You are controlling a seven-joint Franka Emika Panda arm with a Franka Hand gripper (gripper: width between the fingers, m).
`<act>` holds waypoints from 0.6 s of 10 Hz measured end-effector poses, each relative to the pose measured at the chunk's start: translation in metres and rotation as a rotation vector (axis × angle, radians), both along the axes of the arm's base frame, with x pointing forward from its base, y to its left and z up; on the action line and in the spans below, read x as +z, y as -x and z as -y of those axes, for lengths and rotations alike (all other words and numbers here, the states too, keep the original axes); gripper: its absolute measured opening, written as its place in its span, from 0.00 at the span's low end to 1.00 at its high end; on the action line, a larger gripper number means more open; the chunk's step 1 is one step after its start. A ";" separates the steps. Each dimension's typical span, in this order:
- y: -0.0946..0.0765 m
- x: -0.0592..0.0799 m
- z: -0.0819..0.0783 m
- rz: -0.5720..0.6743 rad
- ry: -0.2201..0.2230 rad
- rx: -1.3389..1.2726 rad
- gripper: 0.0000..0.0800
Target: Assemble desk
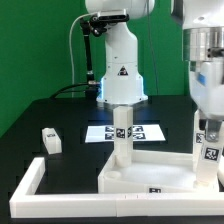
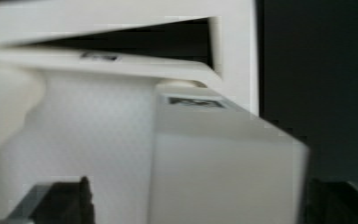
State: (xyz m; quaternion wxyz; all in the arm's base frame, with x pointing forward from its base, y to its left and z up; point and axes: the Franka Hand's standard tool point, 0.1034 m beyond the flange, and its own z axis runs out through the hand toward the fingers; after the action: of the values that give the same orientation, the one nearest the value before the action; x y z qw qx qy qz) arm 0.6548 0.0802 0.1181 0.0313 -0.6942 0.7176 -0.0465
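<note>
The white tabletop panel (image 1: pixel 165 180) lies flat with its rim up at the front of the table. One white leg (image 1: pixel 122 146) stands upright at its far corner on the exterior view's left. My gripper (image 1: pixel 207 118) comes down at the exterior view's right and is open around a second white leg (image 1: pixel 209 152), upright over the panel's right side. In the wrist view this leg (image 2: pixel 185 150) stands in the space between my dark fingers (image 2: pixel 60 205), with the panel's rim (image 2: pixel 229 50) beyond. A third leg (image 1: pixel 50 140) lies loose on the black table at the left.
The long white border rail (image 1: pixel 28 185) runs along the table's left and front. The marker board (image 1: pixel 140 131) lies behind the panel. The robot base (image 1: pixel 120 70) stands at the back before a green backdrop.
</note>
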 end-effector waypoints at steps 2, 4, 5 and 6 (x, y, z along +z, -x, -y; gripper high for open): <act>0.002 -0.001 -0.009 -0.013 0.037 0.205 0.80; 0.002 -0.001 -0.005 -0.016 0.051 0.302 0.81; 0.002 -0.001 -0.005 -0.019 0.061 0.379 0.81; 0.002 -0.001 -0.005 -0.023 0.074 0.447 0.81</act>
State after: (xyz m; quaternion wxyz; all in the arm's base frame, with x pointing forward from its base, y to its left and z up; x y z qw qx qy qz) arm 0.6533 0.0848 0.1174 0.0069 -0.8371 0.5440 -0.0568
